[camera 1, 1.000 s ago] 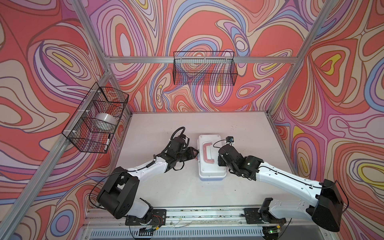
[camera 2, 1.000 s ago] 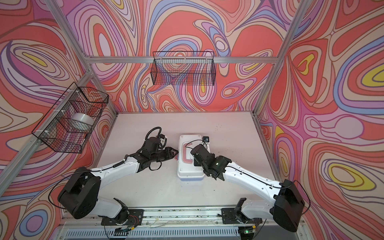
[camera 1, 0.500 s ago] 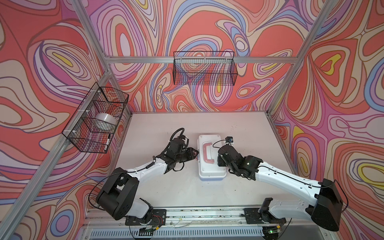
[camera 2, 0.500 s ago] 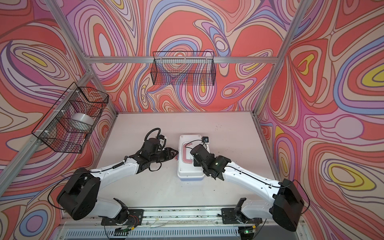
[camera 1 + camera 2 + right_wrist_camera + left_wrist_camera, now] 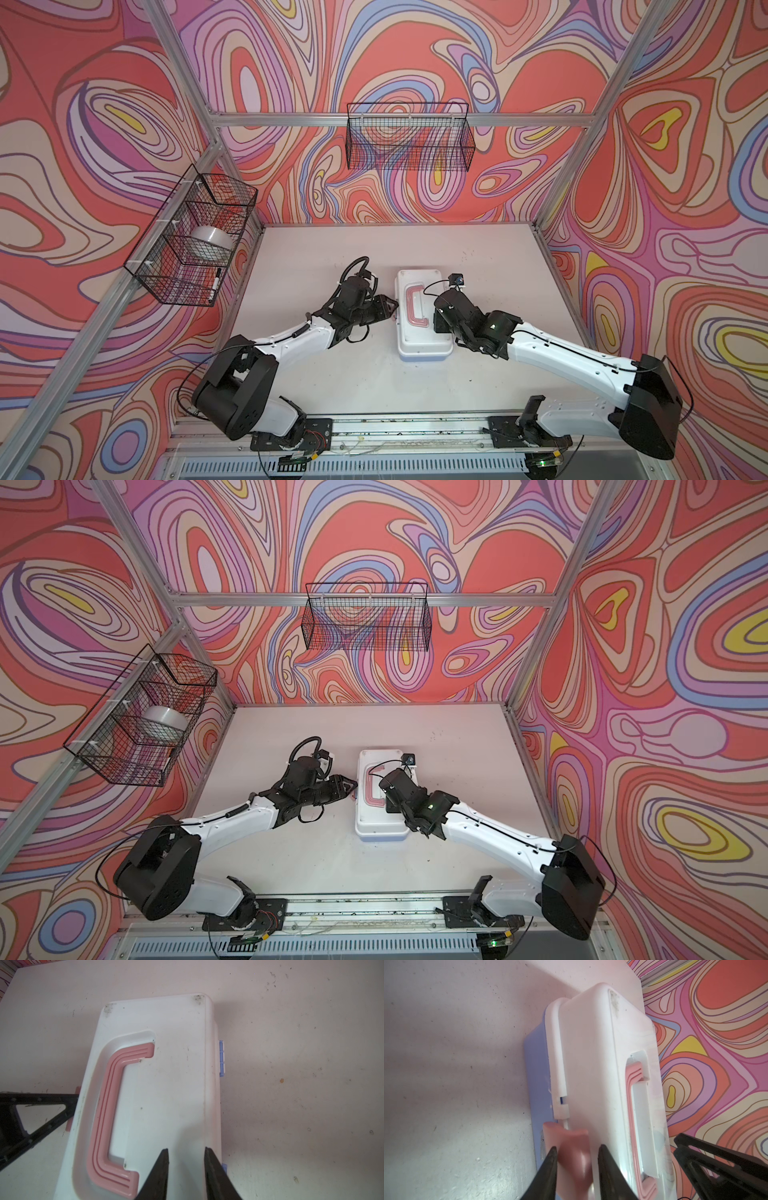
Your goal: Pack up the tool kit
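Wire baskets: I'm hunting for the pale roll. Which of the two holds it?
The wire basket on the left wall, holding a pale roll and a marker; the back-wall basket shows nothing inside.

White rounded plastic tool kit box (image 5: 422, 332), lid down, lies flat near the desk (image 5: 324, 245) centre, long axis front to back. Pink C-shaped handle (image 5: 108, 1115) folded into lid recess. Pink latch (image 5: 571, 1147) on one long side. Light blue base (image 5: 537, 1084) under lid.
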Robot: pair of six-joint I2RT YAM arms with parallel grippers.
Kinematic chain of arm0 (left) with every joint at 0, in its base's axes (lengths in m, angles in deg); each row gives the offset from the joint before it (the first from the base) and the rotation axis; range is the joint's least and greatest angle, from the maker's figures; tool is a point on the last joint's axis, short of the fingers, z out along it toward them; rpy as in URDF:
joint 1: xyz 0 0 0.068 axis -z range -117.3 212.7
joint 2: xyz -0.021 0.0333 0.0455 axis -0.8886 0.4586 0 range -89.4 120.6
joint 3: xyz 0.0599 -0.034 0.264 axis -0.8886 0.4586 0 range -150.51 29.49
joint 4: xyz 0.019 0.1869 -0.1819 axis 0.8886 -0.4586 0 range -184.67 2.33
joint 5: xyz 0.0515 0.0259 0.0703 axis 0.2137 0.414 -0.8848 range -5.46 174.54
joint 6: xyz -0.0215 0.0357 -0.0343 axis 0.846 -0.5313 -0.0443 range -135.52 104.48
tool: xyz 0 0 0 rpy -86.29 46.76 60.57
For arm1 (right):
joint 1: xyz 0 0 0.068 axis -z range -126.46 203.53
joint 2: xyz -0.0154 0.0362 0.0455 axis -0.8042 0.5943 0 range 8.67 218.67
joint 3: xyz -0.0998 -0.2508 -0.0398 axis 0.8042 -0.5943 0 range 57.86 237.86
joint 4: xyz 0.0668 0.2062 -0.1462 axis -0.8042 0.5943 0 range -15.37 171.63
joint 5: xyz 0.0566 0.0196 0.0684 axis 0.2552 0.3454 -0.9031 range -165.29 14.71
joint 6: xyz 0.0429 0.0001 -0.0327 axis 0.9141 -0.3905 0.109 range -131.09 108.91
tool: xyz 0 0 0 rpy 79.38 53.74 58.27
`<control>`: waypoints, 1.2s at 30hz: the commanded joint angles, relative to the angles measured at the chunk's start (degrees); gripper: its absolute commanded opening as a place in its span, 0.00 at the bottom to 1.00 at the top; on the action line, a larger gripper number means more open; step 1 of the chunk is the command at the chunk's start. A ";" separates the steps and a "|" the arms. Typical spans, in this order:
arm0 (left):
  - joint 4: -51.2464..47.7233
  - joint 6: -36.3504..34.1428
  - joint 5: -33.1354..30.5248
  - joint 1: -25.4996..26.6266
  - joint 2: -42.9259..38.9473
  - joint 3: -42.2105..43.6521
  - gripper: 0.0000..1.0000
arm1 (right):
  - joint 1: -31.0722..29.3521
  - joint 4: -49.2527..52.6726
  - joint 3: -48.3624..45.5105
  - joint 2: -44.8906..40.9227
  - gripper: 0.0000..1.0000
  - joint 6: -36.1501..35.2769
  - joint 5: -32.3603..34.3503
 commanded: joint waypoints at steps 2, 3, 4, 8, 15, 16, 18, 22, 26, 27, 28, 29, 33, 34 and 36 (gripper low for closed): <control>2.40 0.51 0.72 0.90 0.32 0.47 0.34 | 0.18 -0.24 0.04 -0.18 0.31 -0.61 0.24; 2.31 0.51 0.80 0.91 0.32 0.40 0.34 | 0.17 -0.28 0.01 -0.18 0.31 -0.62 0.21; 2.31 0.51 0.76 0.91 0.33 0.43 0.33 | 0.20 -0.33 -0.04 -0.10 0.31 -0.62 0.20; 2.22 0.49 0.67 1.00 0.14 0.52 0.33 | 0.23 -0.12 0.16 0.16 0.31 -0.97 0.11; 2.65 0.60 0.58 1.00 -0.03 0.77 0.33 | 0.11 0.16 0.66 0.48 0.31 -1.32 0.03; 2.73 0.70 0.53 1.00 -0.03 0.87 0.33 | 0.17 0.16 0.75 0.51 0.31 -1.32 0.02; 2.97 0.77 0.56 1.04 -0.03 0.95 0.33 | 0.23 0.25 0.96 0.53 0.31 -1.42 0.10; 3.67 1.04 0.40 1.03 -0.22 1.39 0.33 | 0.19 0.44 1.38 1.00 0.31 -1.61 -0.03; 4.32 0.95 0.43 1.08 -0.56 1.64 0.35 | 0.19 0.45 1.74 1.40 0.31 -1.72 -0.18; 4.34 0.95 0.38 1.13 -0.63 1.66 0.35 | 0.19 0.35 1.67 1.45 0.31 -1.75 -0.24; 4.33 0.95 0.34 1.08 -0.72 1.65 0.35 | 0.18 0.25 1.73 1.58 0.31 -1.84 -0.38; 4.42 0.95 0.24 1.08 -0.74 1.66 0.35 | 0.17 0.19 1.87 1.73 0.31 -1.78 -0.41; 4.42 0.99 0.22 1.08 -0.83 1.57 0.33 | 0.22 0.34 2.20 2.02 0.31 -1.94 -0.28; 4.42 1.04 0.41 1.08 -0.83 1.57 0.33 | 0.17 0.38 2.20 2.02 0.31 -1.94 -0.28; 4.58 1.08 0.53 1.08 -0.74 1.65 0.31 | 0.20 0.36 2.20 1.85 0.31 -1.94 -0.30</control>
